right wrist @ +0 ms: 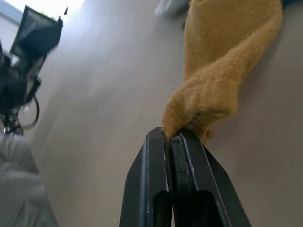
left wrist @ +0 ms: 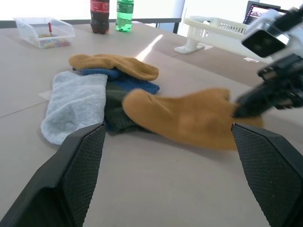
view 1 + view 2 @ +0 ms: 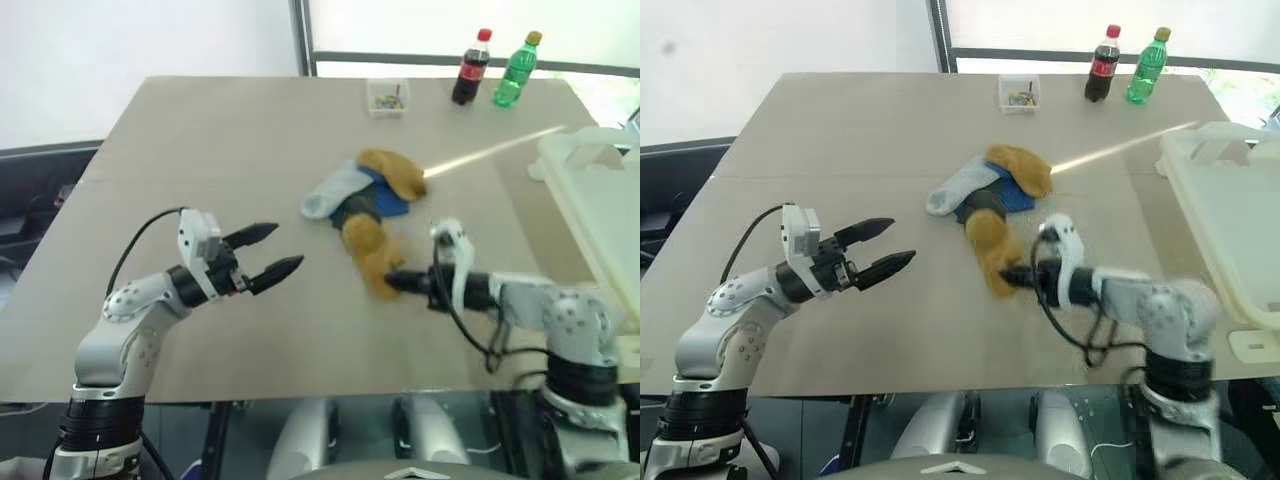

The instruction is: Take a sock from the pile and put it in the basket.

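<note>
1. Two black fingers of the left gripper (image 3: 272,262) are standing wide apart at lower left of the frame, holding nothing, hovering over the table (image 3: 200,130).
2. Lying at centre frame, the pile (image 3: 362,195) is showing grey, blue, dark green and mustard socks.
3. Just right of centre, the right gripper (image 3: 392,281) is pinching the end of a mustard sock (image 3: 367,250), its fingers clamped together on the fabric; the sock is trailing back to the pile.
4. Sitting at the right edge, the basket (image 3: 600,200) is well apart from the pile.
</note>
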